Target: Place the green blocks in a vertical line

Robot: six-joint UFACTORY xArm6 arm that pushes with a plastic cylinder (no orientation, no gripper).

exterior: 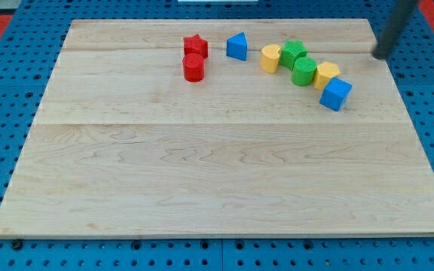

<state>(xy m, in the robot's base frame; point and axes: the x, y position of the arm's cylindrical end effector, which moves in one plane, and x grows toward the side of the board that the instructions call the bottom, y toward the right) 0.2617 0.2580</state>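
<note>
Two green blocks lie near the view's top right of the wooden board (202, 165). A green star-like block (293, 52) sits just above and left of a green round block (304, 71); they touch, in a slanted line. My tip (377, 55) is at the board's right edge near the top, about a hundred pixels right of the green blocks and apart from all blocks. The rod rises out of the view's top right.
A yellow block (270, 58) touches the green star's left. A yellow block (326, 74) and a blue cube (336, 94) sit right of the green round block. A blue triangular block (236, 47), a red star (195, 45) and a red cylinder (194, 68) lie further left.
</note>
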